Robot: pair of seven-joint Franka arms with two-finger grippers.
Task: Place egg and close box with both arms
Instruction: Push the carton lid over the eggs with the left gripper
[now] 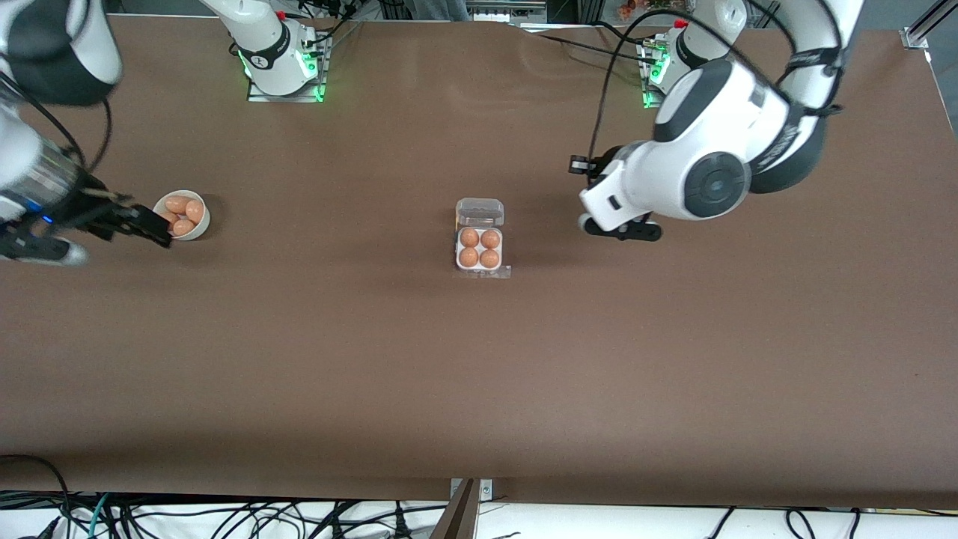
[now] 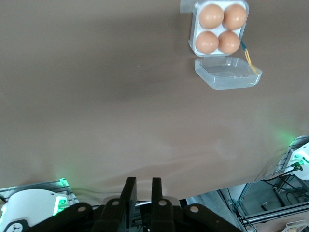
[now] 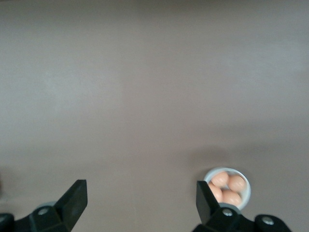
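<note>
The box [image 1: 479,258] sits mid-table, its whitish tray filled with brown eggs [image 1: 469,238], one in each cell. Its clear lid [image 1: 480,212] lies open, hinged on the side toward the robots' bases. The left wrist view shows the box [image 2: 193,34] and the open lid [image 2: 228,72] too. My left gripper [image 1: 621,228] hangs over the bare table beside the box, toward the left arm's end; its fingers [image 2: 129,193] stand almost together with nothing between them. My right gripper [image 1: 153,224] is open and empty beside a white bowl [image 1: 200,224].
The round white bowl [image 3: 245,193] with several brown eggs stands toward the right arm's end of the table. Both arm bases [image 1: 281,64] glow green along the table's edge by the robots. Cables hang under the edge nearest the front camera.
</note>
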